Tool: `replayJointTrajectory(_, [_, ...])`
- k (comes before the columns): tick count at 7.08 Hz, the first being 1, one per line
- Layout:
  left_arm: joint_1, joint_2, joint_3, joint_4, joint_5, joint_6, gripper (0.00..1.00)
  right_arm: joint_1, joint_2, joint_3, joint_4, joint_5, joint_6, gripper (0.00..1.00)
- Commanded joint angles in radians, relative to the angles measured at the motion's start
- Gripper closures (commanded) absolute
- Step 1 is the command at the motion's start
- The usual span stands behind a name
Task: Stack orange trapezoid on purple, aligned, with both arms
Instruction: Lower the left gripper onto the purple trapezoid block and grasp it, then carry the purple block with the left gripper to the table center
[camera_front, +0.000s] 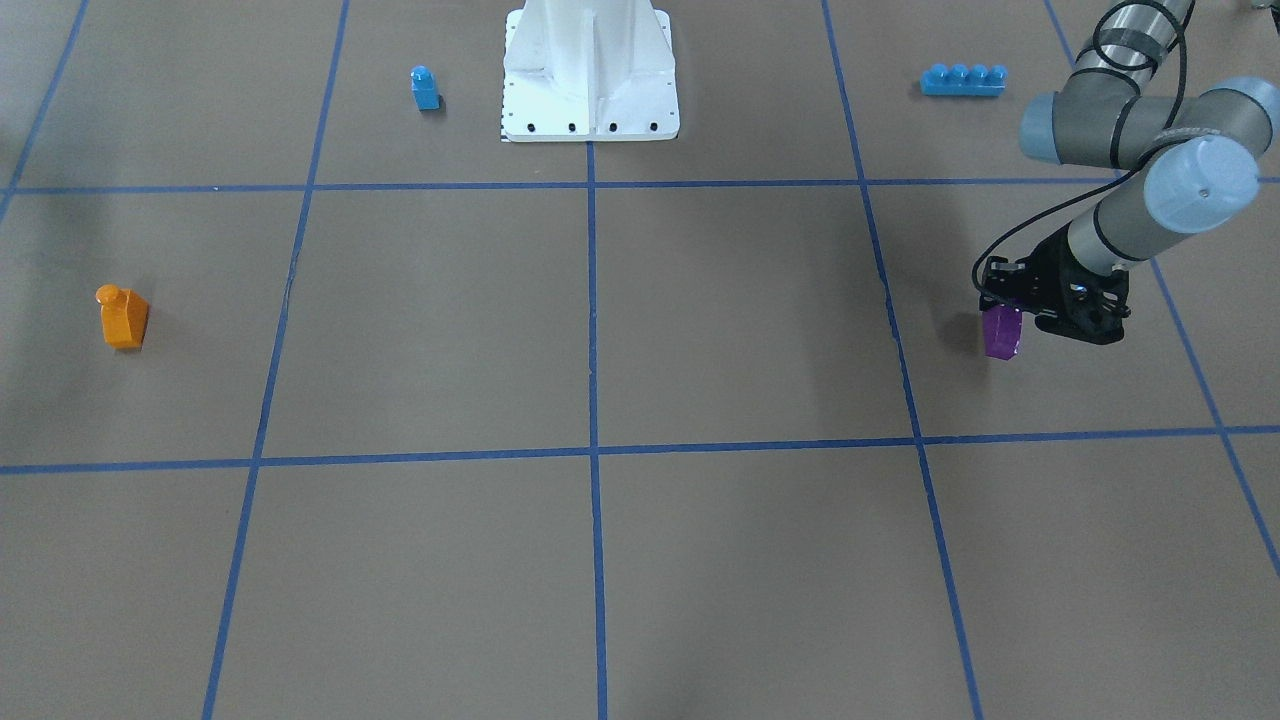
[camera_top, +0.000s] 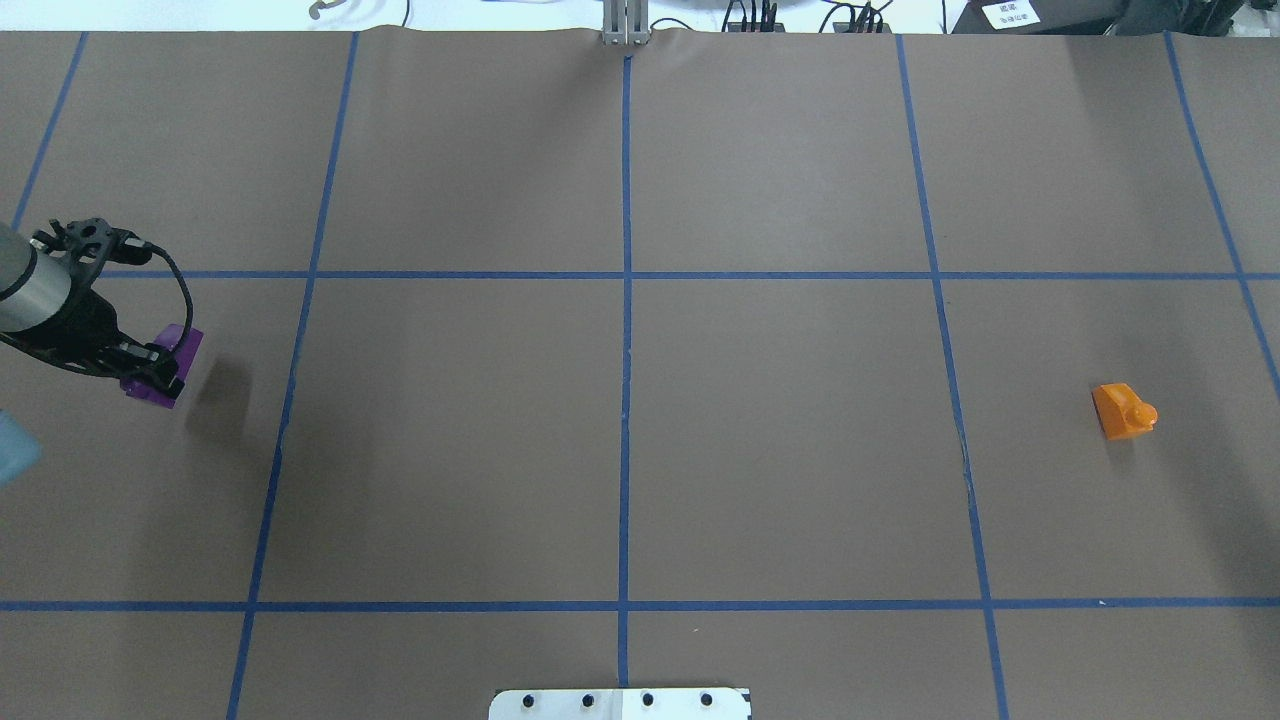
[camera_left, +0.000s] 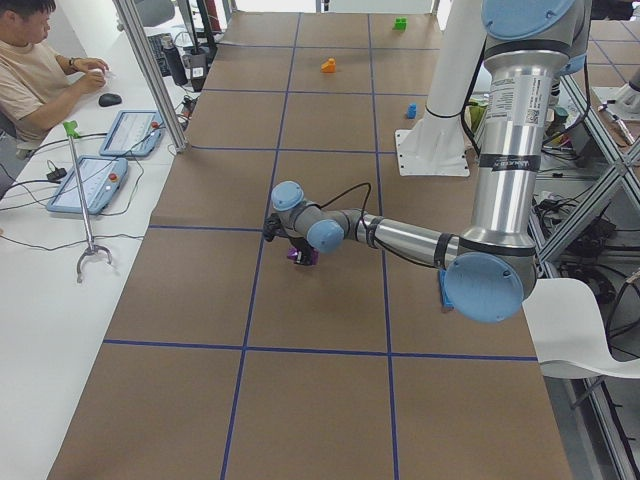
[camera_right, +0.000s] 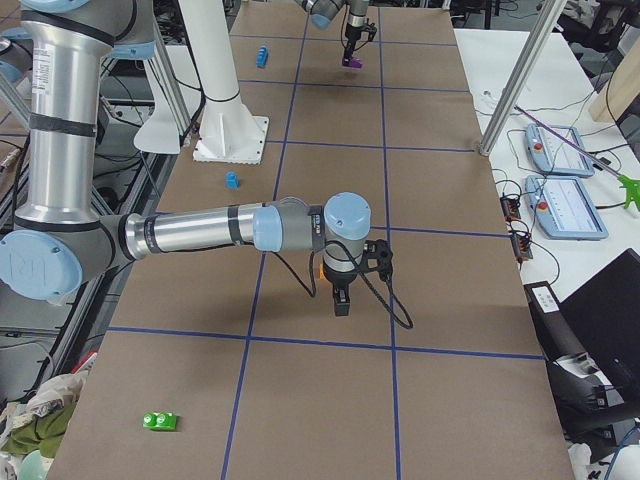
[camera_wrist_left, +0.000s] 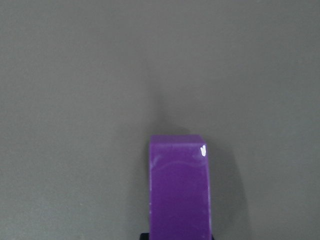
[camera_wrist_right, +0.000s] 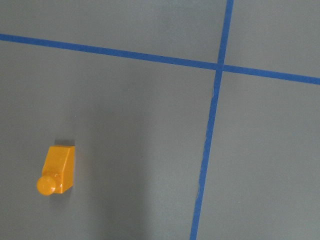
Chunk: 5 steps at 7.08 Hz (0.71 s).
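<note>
The purple block hangs a little above the table in my left gripper, which is shut on it; its shadow lies apart from it on the mat. It also shows in the overhead view at the far left, held by the left gripper, and in the left wrist view. The orange trapezoid lies on its side at the far right, alone, and also shows in the front view and the right wrist view. My right gripper hovers near it; I cannot tell whether it is open or shut.
A small blue single-stud block and a long blue four-stud brick stand either side of the white robot base. A green brick lies near the table's right end. An operator sits beyond the table.
</note>
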<state>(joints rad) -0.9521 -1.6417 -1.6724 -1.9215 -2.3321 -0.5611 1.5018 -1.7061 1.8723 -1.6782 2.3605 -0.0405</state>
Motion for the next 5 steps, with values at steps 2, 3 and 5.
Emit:
replayJointTrajectory(2, [-0.022,-0.035,-0.139,0.019,-0.006,-0.259,1.0,-0.002,0.028,-0.022,0.0,-0.001,0.001,0.0])
replayJointTrajectory(3, [0.019,-0.105,-0.142,0.06,0.0,-0.332,1.0,0.0,0.028,-0.007,0.0,0.032,-0.001,0.0])
replayJointTrajectory(5, [0.154,-0.302,-0.135,0.298,0.131,-0.355,1.0,-0.003,0.029,-0.012,0.0,0.094,0.001,0.0])
